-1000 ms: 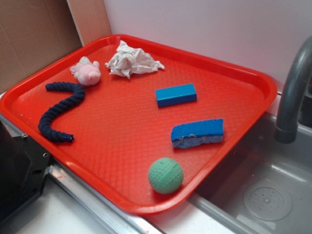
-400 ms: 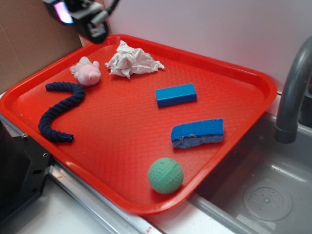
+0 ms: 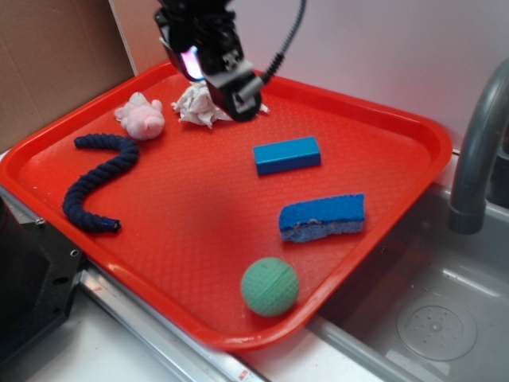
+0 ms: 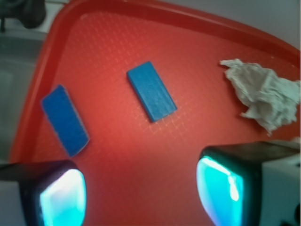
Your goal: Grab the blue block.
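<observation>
Our gripper [image 3: 242, 99] hangs above the far side of the red tray [image 3: 413, 131], fingers [image 4: 221, 186] spread apart with nothing between them. It has moved in from the upper left corner since the earlier frame. The blue block [image 3: 287, 155] lies flat mid-tray, untouched, its long axis running left to right with the right end slightly farther back, beyond the blue sponge [image 3: 322, 216].
</observation>
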Robot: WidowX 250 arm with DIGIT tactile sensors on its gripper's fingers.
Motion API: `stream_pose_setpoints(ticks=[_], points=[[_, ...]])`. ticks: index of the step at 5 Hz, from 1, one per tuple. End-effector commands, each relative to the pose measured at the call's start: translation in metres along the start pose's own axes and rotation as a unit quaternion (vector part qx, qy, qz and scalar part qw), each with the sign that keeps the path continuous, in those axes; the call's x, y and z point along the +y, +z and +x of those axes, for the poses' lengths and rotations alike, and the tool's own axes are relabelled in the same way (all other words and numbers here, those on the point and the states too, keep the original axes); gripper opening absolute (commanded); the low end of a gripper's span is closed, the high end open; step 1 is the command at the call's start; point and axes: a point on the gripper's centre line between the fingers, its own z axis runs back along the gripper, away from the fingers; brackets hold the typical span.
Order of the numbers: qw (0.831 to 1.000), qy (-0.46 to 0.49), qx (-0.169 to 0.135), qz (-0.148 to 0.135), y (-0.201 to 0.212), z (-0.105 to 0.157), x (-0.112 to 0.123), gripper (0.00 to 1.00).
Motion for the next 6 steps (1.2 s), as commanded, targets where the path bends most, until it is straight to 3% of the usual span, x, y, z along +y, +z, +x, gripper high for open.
stream_pose_setpoints(ticks=[1,3,4,5,6], points=[[0.999,-0.034,-0.015,-0.002,-0.038,0.033,-0.006,1.00],[0.999,-0.030,0.006,0.013,-0.074,0.046,0.017,1.00],[1.000,-0.019,0.014,0.018,-0.081,0.043,0.033,0.00],[0.999,-0.013,0.023,0.019,-0.074,0.041,0.036,0.00],[1.000,0.009,0.023,0.013,-0.026,0.032,0.042,0.00]])
